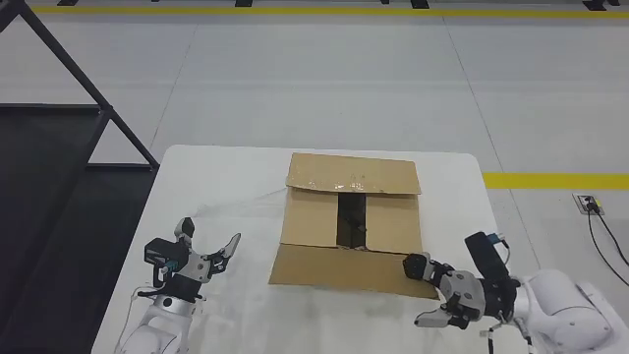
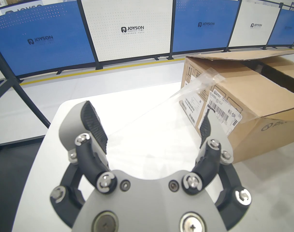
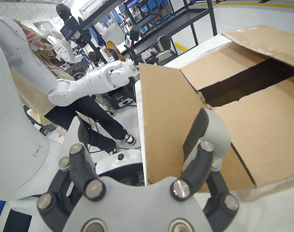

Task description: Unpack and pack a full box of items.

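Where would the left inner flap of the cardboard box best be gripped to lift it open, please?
Likely its free edge beside the dark gap, approached from above so one jaw slips into it. The left inner flap lies flat, hinged on the left wall of the box, so only that edge offers a lip.

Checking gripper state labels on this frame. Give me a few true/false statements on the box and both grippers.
1. The left gripper is open and empty. True.
2. The right gripper is shut on the near flap. False: it is open, with that flap's edge between its fingers.
3. The box has its inner flaps fully closed. False: a dark gap shows between them.
4. A strip of clear tape hangs off the box's side. True.
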Controlling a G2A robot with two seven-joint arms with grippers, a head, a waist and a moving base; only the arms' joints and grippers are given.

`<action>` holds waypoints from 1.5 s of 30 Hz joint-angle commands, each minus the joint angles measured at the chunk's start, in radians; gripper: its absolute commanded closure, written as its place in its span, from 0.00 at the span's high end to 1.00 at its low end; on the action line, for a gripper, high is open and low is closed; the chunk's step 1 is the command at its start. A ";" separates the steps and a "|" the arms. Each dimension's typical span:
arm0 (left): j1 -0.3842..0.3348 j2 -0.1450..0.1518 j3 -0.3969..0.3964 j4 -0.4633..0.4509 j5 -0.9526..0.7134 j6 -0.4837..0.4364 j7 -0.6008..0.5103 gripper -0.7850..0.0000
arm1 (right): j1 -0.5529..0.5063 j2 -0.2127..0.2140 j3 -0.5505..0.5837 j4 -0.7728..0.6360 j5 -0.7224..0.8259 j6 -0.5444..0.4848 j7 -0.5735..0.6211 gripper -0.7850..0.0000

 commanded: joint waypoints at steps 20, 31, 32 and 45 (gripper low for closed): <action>0.000 0.000 0.000 0.000 0.000 0.000 0.000 1.00 | 0.048 -0.017 -0.173 0.135 -0.157 0.000 -0.159 1.00; 0.000 0.000 0.000 0.000 0.000 0.000 0.000 1.00 | 0.100 -0.009 -0.246 0.215 -0.099 0.000 -0.204 1.00; 0.000 0.000 0.000 0.000 0.000 0.000 0.000 1.00 | 0.103 -0.009 -0.251 0.219 -0.095 0.000 -0.204 1.00; 0.000 0.000 0.000 0.000 0.000 0.000 0.000 1.00 | 0.149 -0.006 -0.310 0.298 -0.091 0.000 -0.225 1.00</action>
